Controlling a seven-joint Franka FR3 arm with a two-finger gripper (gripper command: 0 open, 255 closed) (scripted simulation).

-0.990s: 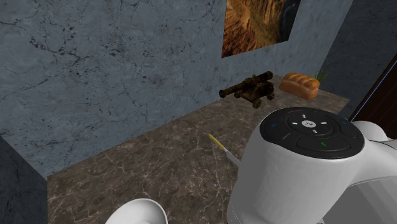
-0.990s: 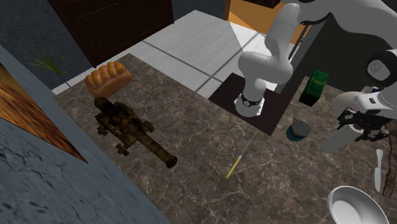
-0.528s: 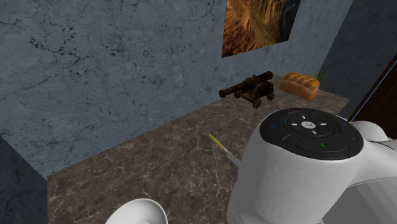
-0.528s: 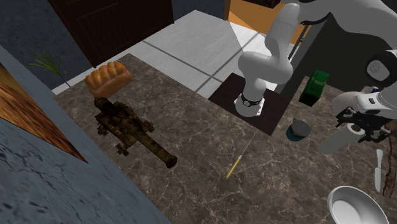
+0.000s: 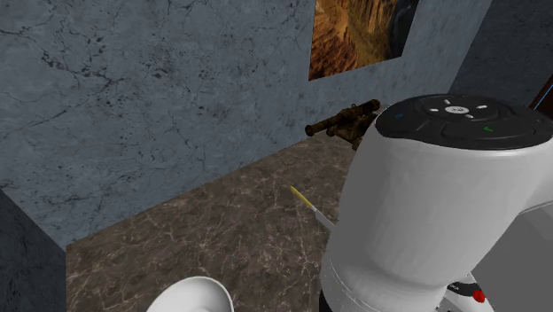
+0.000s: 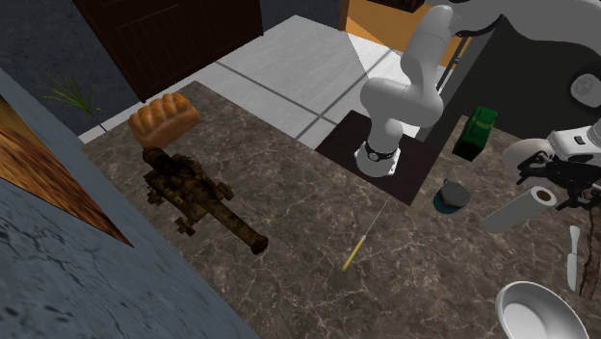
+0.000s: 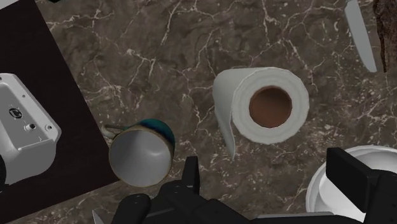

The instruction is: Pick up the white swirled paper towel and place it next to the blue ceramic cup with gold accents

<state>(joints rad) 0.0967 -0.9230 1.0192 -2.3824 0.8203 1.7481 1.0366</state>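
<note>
Wrist view: cylindrical paper towel roll (image 7: 266, 107)

Dark marbled counter (image 6: 289, 193) (pale-veined): paper roll (image 7: 267, 108), cup (image 7: 141, 153), bowl (image 6: 532, 316), cannon (image 6: 197, 197), loaf (image 6: 164, 117)

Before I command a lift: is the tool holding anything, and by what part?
Nothing is held: the tool is open, above the roll, not touching it.

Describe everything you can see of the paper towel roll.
The paper towel roll is white with a brown core, apparently standing on end on the dark marbled counter, core opening toward the open gripper. A loose sheet edge hangs down one side. Nothing else touches it; the cup stands apart beside it.
</note>
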